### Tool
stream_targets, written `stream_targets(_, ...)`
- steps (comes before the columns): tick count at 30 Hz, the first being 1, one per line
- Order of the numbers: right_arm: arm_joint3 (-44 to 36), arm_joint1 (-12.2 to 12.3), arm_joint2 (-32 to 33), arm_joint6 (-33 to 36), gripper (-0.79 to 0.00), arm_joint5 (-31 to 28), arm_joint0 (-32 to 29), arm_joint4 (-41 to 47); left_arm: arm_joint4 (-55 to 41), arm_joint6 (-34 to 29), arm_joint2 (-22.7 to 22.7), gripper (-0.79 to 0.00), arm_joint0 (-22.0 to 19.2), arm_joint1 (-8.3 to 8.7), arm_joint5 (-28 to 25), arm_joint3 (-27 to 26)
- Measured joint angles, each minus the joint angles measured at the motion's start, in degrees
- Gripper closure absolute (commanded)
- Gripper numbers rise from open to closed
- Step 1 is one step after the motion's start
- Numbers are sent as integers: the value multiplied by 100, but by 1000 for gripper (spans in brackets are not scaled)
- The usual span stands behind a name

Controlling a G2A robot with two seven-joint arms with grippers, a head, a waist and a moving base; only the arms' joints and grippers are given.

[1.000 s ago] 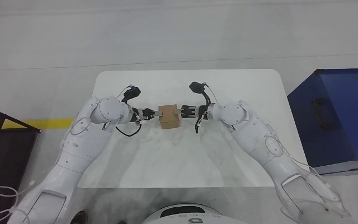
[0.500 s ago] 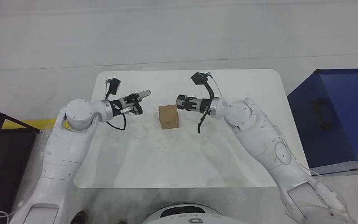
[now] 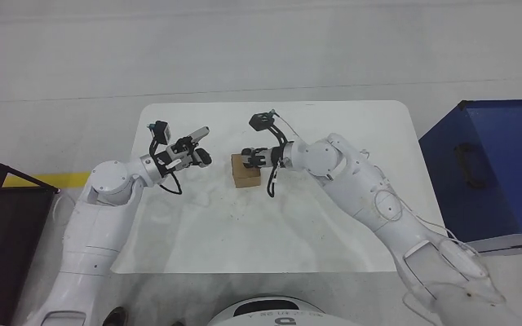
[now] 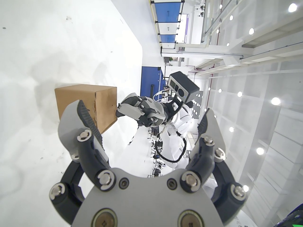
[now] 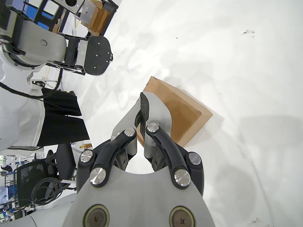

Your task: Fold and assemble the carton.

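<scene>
Toward far edge of white table [image 3: 326, 212] | backed spread left gripper [image 3: 204, 145] off small brown cardboard carton [image 3: 245, 171] | brought pressed-together right gripper [image 5: 142, 100] back against it | judged assembly nearly finished

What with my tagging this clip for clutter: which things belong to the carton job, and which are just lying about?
Job in hand:
brown carton on the white table
right gripper, shut, tip against the carton
left gripper, open, apart from it

Lying about:
blue bin beside the table
black rack at the other side
yellow floor line
</scene>
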Motion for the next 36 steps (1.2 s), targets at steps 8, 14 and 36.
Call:
stream_targets(8,186,-71,-88,39,0,-22,140,-91,-1,37,-86,-785,77,29,-13,-70)
stream_targets(14,183,-63,-82,98,0,9,77,-245,76,34,-7,-785,34,32,28,-101)
stream_targets(36,-644,209,823,114,0,-546,-481,22,116,56,539,-785,-153,-36,112,7)
